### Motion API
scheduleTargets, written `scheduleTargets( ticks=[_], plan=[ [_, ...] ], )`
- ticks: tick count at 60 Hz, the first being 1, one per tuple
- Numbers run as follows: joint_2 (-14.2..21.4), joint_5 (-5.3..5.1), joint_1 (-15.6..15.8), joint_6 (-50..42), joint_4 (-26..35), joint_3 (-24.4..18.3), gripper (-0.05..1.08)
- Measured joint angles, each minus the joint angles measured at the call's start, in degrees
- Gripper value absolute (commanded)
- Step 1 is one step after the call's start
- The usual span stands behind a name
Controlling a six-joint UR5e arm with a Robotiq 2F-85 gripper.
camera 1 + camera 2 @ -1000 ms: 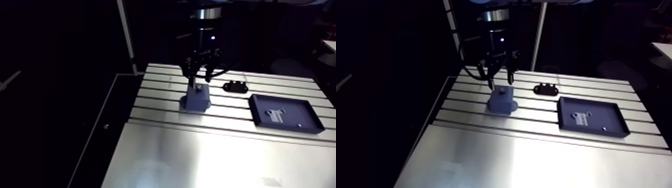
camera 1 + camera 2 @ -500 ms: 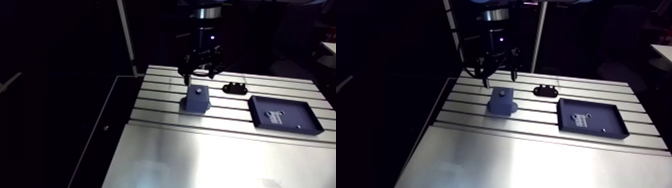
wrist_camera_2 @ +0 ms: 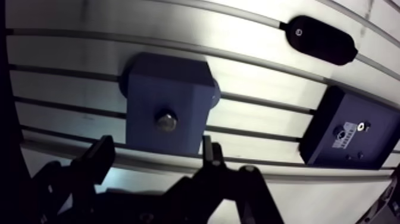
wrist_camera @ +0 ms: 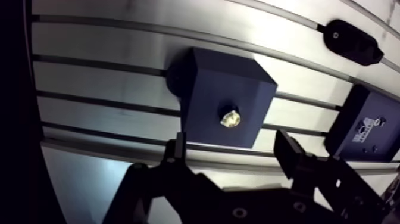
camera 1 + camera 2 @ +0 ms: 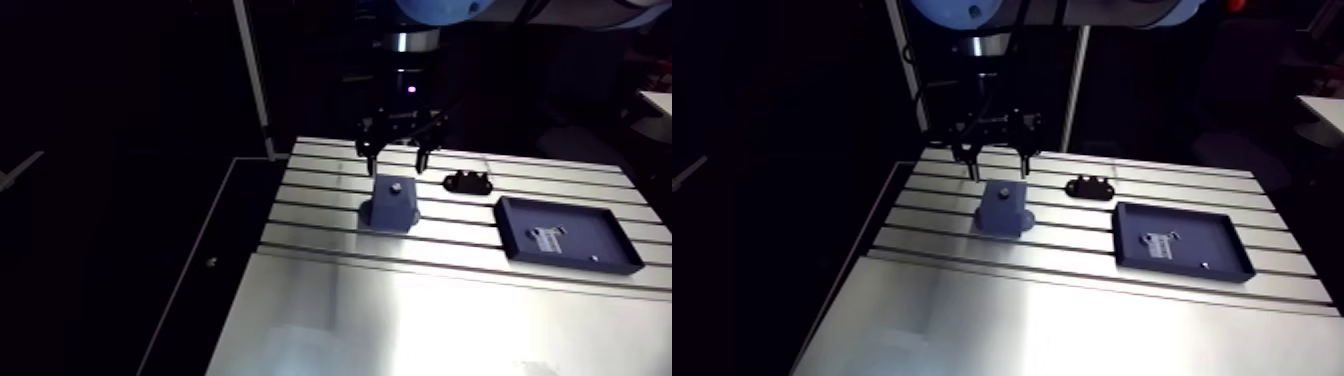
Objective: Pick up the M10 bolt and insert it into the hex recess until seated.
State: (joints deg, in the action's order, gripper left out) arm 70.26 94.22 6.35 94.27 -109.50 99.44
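Observation:
A dark blue block [image 4: 202, 83] stands on the slotted table [image 5: 330, 320]. The metallic head of the M10 bolt [image 4: 230, 117] shows in the middle of the block's top face, upright in its recess. In the wrist view my gripper [image 4: 231, 143] hangs above the block, open, its two fingers spread wide to either side of the bolt with nothing between them. The arm view shows the gripper [image 5: 397, 158] a short way above the block [image 5: 392, 203] and touching neither block nor bolt.
A black oval bracket [image 5: 467, 181] lies right of the block. Further right sits a shallow dark blue tray [image 5: 565, 233] with a small label inside. The table's left edge [image 5: 250, 250] runs close to the block.
The gripper has turned and levelled above the block's top, where its fingers stood around the bolt earlier. The bolt stays in the block. The arm view has shifted slightly.

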Motion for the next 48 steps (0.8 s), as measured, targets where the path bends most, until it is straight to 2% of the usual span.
scheduleTargets(
  ticks=[22, 48],
  plan=[
    [0.13, -0.63, 0.03, -7.89, -6.04, 2.74, 0.35],
    [0.01, -0.6, -0.2, -8.79, -7.23, 3.22, 0.4]
  ],
)
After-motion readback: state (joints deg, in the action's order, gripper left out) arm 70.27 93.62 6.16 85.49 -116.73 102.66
